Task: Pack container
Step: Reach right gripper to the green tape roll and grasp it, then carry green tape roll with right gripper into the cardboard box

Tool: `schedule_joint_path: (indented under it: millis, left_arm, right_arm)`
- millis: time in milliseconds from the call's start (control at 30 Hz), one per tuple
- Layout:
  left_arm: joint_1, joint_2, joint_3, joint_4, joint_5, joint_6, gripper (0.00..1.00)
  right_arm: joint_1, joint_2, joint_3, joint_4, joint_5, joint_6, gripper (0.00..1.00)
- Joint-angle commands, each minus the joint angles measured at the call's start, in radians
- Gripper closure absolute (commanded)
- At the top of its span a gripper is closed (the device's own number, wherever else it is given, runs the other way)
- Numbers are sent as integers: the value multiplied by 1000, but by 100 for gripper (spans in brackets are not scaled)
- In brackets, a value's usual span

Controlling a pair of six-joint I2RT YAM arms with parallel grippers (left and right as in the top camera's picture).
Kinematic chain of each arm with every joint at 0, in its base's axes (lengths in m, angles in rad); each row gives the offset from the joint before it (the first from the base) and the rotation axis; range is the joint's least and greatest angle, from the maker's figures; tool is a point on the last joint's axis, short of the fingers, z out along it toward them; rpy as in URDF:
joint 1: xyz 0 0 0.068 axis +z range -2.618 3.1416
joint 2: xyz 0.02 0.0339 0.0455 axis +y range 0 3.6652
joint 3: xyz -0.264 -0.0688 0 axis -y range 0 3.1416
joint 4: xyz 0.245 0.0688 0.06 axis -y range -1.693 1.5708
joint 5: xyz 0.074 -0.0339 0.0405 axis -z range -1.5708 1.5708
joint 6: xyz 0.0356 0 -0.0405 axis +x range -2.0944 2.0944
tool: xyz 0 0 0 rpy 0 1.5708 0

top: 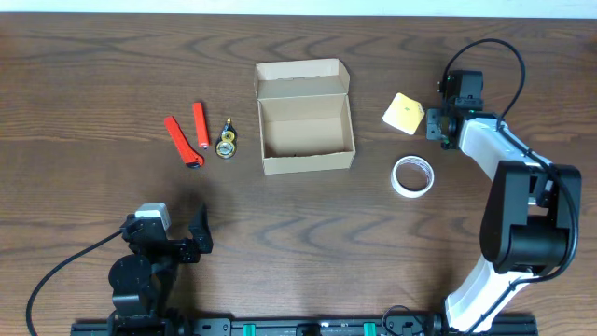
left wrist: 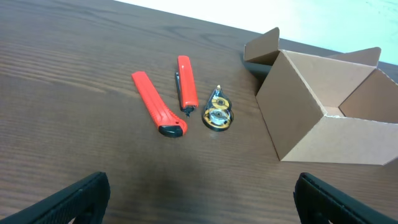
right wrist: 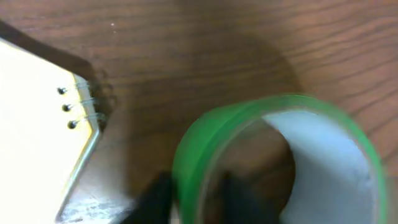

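Note:
The container is an open tan cardboard box at the table's middle, flap lid standing at the back; it also shows in the left wrist view. My right gripper is to its right, beside a yellow notepad. In the right wrist view its fingers straddle the wall of a green tape roll resting on the table, next to the notepad. The roll is hidden under the gripper in the overhead view. My left gripper is open and empty near the front left.
A white tape roll lies right of the box. Left of the box lie a red utility knife, a red stapler and a tape dispenser; all three show in the left wrist view.

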Motion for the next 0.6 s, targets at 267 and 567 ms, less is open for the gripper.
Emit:
schedule_joint_path:
  millis: [267,567]
  left_arm:
    - [2,-5,-21,-3,3,-6,5]
    - [2,-5,-21,-3,3,-6,5]
  right_arm:
    - [92,-193,286,-131,-75,1,99]
    - [397,-179,412,-59,-309,60,99]
